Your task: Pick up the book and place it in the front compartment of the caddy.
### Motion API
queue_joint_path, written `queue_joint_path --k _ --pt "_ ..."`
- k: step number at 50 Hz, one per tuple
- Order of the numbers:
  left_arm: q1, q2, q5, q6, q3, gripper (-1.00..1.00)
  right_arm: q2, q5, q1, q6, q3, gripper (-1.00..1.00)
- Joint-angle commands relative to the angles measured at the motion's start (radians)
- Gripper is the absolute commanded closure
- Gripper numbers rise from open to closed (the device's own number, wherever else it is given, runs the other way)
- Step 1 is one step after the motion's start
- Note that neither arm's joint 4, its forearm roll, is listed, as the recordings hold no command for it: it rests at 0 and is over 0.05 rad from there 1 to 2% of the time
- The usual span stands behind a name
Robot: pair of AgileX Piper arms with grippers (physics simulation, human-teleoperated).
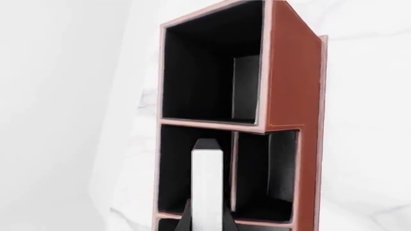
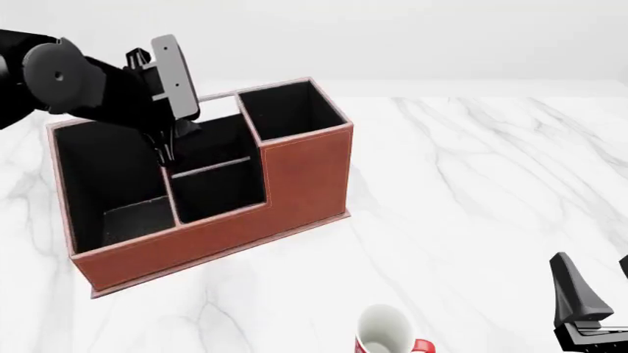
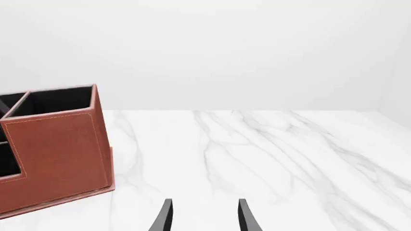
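1. Book [image 1: 207, 185]: held edge-up in the left gripper [image 1: 207, 219], white page strip facing the wrist camera, hanging over the caddy's middle cells, not yet down in one
2. Caddy [image 2: 294, 173]: reddish-brown, black-lined, standing on the white marble table [image 2: 471, 184]
3. Right gripper [image 3: 204, 216]: low over bare marble, fingers parted, holding nothing, well apart from the caddy
4. Red-and-white mug [image 2: 384, 332]: at the near table edge

The left gripper [image 2: 167, 147] was in view above the caddy, and its wrist view showed it holding the book. The mug [image 2: 387, 331] and the right gripper [image 2: 589, 305] were cut off at the near edge. The caddy [image 3: 55, 144] was cropped in both wrist views.
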Motion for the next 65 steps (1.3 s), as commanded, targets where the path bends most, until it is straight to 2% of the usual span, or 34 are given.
queue_joint_path --k 1,5,7,10,13,20,65 --pt "0.021 0.002 -0.059 0.028 0.018 1.0 -0.003 0.003 0.0 0.0 0.0 -1.0" --pt "0.014 -0.002 -0.079 0.023 0.028 1.0 -0.003 0.003 0.0 0.001 0.0 -1.0" --pt "0.031 -0.009 -0.114 0.047 0.049 1.0 -0.003 0.003 0.0 0.0 0.0 -1.0" --pt "0.004 0.004 -0.091 -0.001 0.023 1.0 -0.003 0.003 0.0 0.001 0.0 -1.0" --pt "0.035 0.005 -0.133 0.042 0.059 1.0 -0.003 0.003 0.0 0.0 0.0 -1.0" --pt "0.044 0.01 -0.171 0.052 0.079 1.0 -0.003 0.003 0.0 0.0 0.0 -1.0" --pt "0.078 0.078 -0.196 0.056 0.09 1.0 -0.003 0.003 0.0 0.001 0.0 -1.0"
